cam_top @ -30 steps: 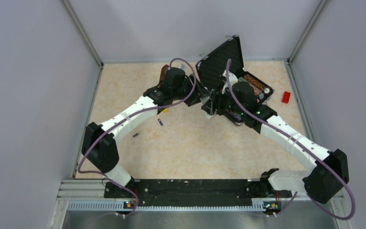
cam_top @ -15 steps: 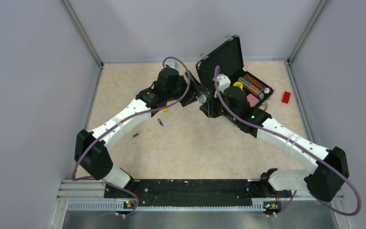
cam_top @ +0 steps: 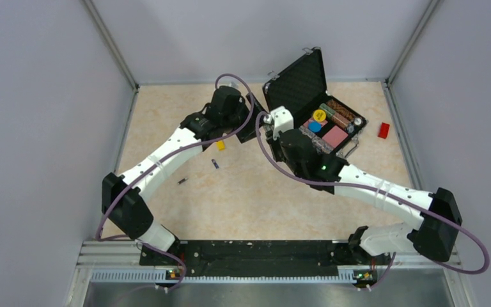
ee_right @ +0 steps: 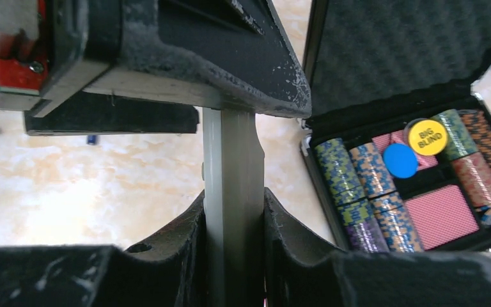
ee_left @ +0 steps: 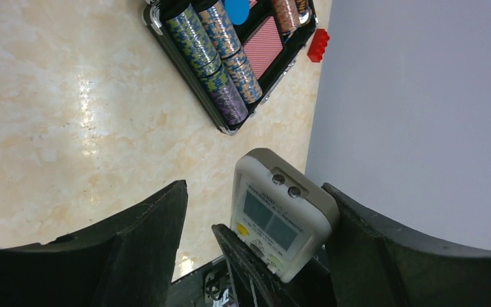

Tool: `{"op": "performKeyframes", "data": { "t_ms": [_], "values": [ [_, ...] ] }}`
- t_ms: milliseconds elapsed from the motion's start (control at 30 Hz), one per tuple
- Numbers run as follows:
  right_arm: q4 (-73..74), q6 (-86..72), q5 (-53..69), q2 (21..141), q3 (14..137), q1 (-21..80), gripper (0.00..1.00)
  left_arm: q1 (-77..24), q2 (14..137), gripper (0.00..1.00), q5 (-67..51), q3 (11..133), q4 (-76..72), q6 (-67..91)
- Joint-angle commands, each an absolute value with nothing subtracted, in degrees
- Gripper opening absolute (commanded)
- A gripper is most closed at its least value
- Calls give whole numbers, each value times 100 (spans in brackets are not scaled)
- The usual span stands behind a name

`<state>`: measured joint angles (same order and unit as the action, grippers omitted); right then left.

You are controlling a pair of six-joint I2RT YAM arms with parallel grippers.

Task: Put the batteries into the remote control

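The remote control (ee_left: 281,217) is off the table, between the two arms, its greenish screen facing the left wrist camera. My right gripper (ee_right: 233,195) is shut on the remote control (ee_right: 230,166), which shows edge-on as a grey slab between both pads. My left gripper (ee_left: 254,188) stands open around it, with a wide gap on one side and the remote against the other finger. From above, the left gripper (cam_top: 254,126) and right gripper (cam_top: 270,128) meet beside the case. The bluish-purple battery (cam_top: 215,164) and the dark grey battery (cam_top: 183,181) lie on the table.
An open black case (cam_top: 297,80) of poker chips and cards stands at the back right, just behind the grippers. A yellow block (cam_top: 220,145) lies under the left arm. A red block (cam_top: 383,130) lies near the right wall.
My right gripper has closed on the remote and its wrist has swung left, uncovering the case. My left gripper's jaws have spread apart. The batteries have not moved.
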<state>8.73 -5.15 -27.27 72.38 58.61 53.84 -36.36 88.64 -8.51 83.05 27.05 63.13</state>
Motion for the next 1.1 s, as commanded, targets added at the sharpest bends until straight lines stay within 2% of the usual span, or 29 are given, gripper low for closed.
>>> {"op": "performKeyframes", "data": {
  "t_ms": [0, 100, 167, 400, 567, 767, 1000, 1067],
  "values": [
    [418, -66, -3745, 7315, 6123, 5466, 4, -3619, 8780, 79, -750, 8483, 2952, 6319],
    [233, 160, -3857, 7334, 6088, 5471, 5, -3612, 8817, 81, -760, 8466, 2945, 6336],
    [59, 306, -4027, 7367, 6044, 5510, 6, -3618, 8879, 78, -798, 8490, 2892, 6370],
    [-711, 1142, -4249, 7467, 5794, 5719, 7, -3614, 9130, 50, -900, 8734, 2967, 6329],
    [-1083, 1621, -4424, 7529, 5593, 5855, 7, -3608, 9233, 36, -948, 8789, 3048, 6302],
    [-1519, 2141, -4547, 7547, 5369, 5940, 13, -3604, 9296, 0, -951, 8780, 3107, 6245],
    [-2102, 2814, -4565, 7503, 5115, 5991, 22, -3519, 9336, 0, -1010, 8793, 3146, 6140],
    [-2153, 2904, -4493, 7474, 5068, 5989, 32, -3481, 9335, 0, -1012, 8791, 3162, 6104]
  ]
}}
